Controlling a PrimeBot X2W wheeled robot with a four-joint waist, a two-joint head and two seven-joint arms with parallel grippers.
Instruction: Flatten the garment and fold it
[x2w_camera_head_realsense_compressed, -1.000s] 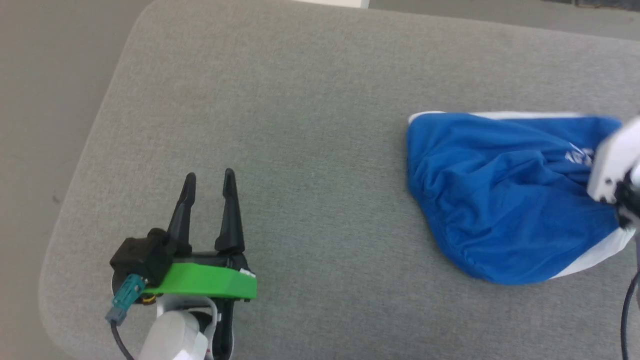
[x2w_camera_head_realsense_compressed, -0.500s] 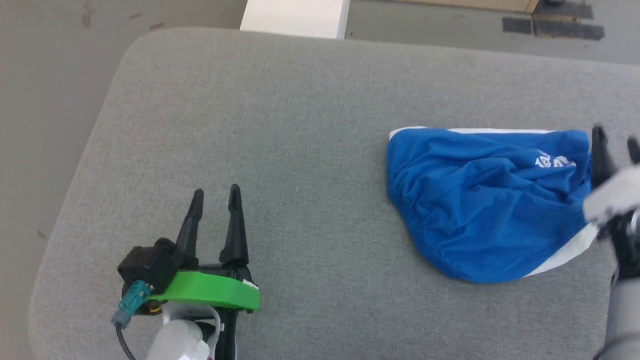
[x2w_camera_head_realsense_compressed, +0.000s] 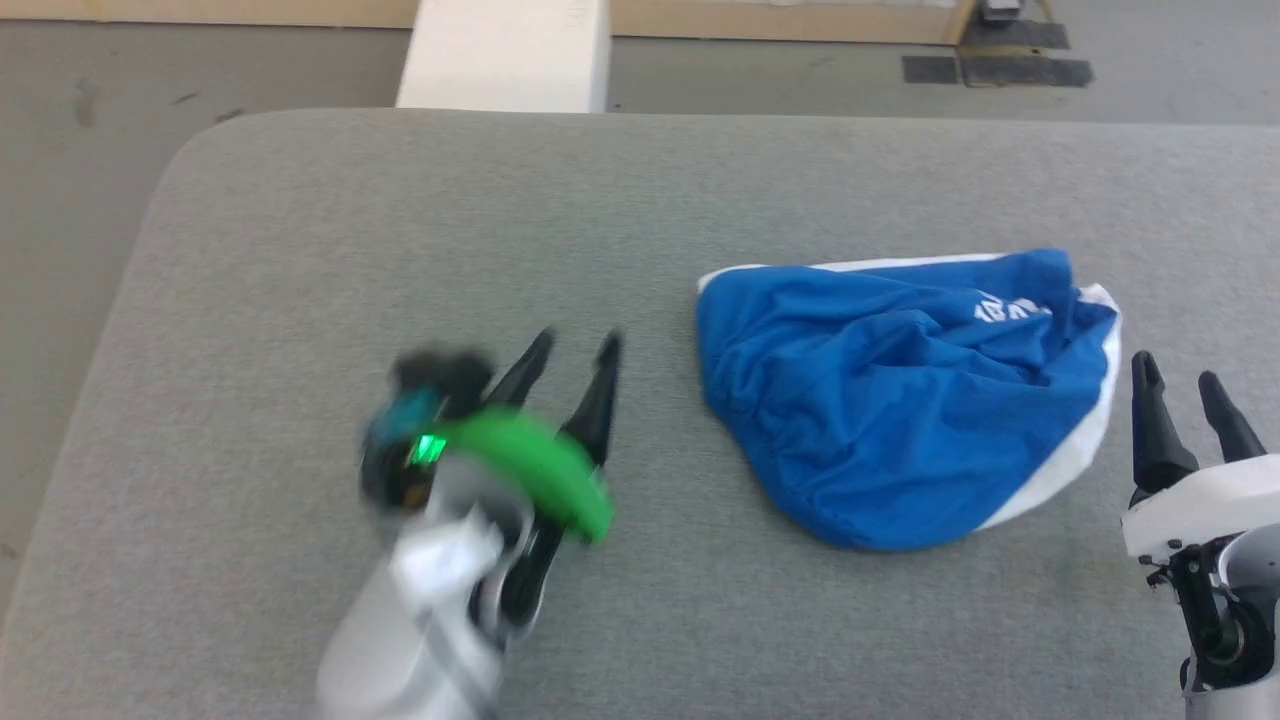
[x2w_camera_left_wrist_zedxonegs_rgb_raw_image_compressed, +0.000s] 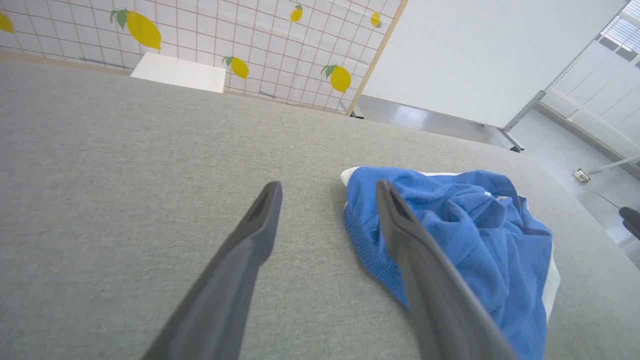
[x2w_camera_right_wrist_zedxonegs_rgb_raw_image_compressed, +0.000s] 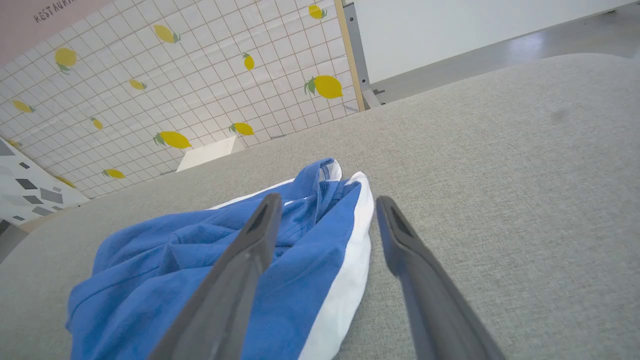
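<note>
Nothing looks flattened or folded yet, I'd say. On the grey bench (x2w_camera_head_realsense_compressed: 300, 250) the garment (x2w_camera_head_realsense_compressed: 880, 420) lies right of centre in a crumpled blue heap, with white stripes along its edges and creased lettering. The left gripper (x2w_camera_head_realsense_compressed: 578, 345) and right gripper (x2w_camera_head_realsense_compressed: 1175, 372) flank it, both spread and empty.

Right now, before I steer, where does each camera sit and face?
Head view: on the head, looking down on the grey surface; blue shorts lie between left gripper and right gripper.
Left wrist view: low over the surface, looking along its own fingers at the shorts' gathered edge.
Right wrist view: low on the opposite side, own fingers toward the white stripe.
Both wrist views share the shorts and the lemon-print wall.
</note>
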